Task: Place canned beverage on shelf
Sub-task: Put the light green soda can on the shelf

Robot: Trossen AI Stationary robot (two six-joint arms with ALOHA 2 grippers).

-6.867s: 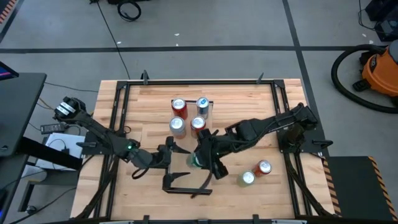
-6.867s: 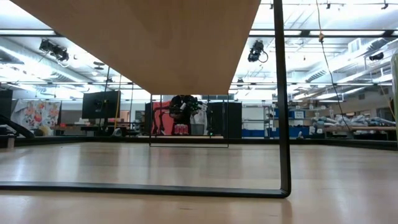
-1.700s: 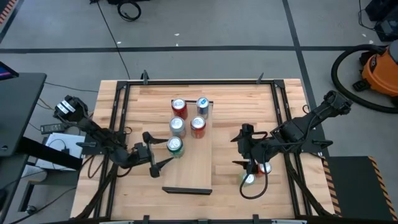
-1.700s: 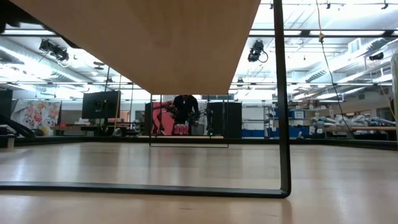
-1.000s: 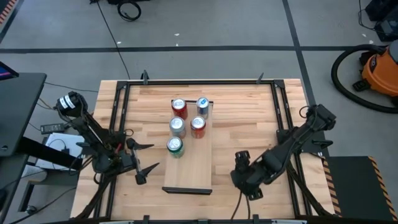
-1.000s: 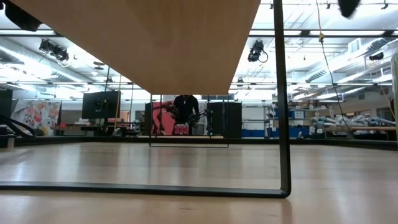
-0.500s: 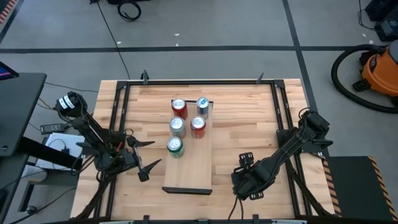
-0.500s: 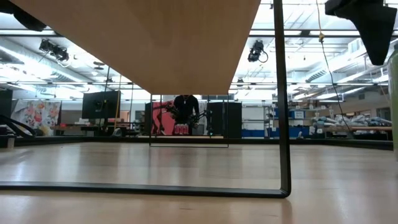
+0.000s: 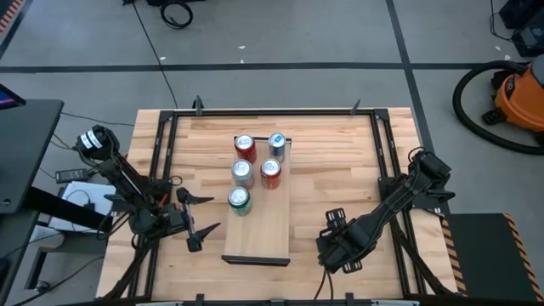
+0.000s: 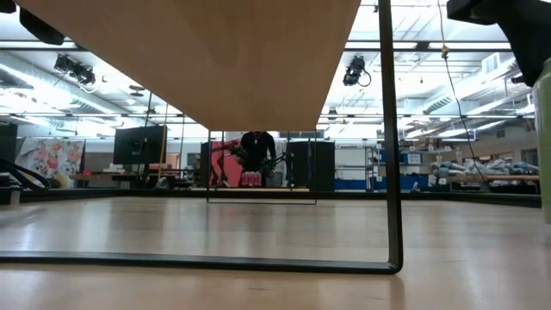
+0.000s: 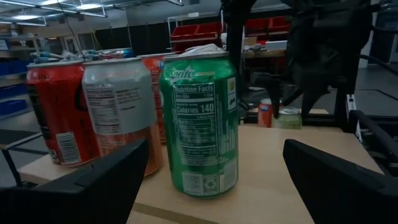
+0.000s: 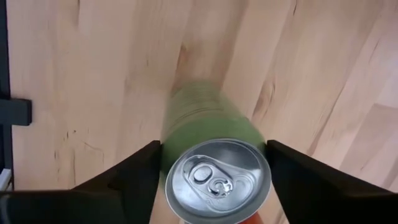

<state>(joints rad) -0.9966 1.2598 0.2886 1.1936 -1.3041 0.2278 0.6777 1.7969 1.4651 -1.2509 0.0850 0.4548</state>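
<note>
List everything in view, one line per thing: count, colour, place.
Shelf: one, light wood, dark end strips, mid-table.
Red cans: two, on the shelf's far half.
Silver-and-orange can: one, on the shelf between the reds.
Blue-white can: one, far end of the shelf.
Green can on shelf: one, nearest the shelf's bare half.
Green can off shelf: one, on the table between the right claw's fingers.
Table: one, plank wood.
Vacuum: one, orange, on the floor.
Left claw: open, left of the shelf.
Right claw: open, right of the shelf.

L claw [image 9: 195,223] spread wide, high at table's left; R claw [image 12: 214,163] pointing down, fingers apart.
</note>
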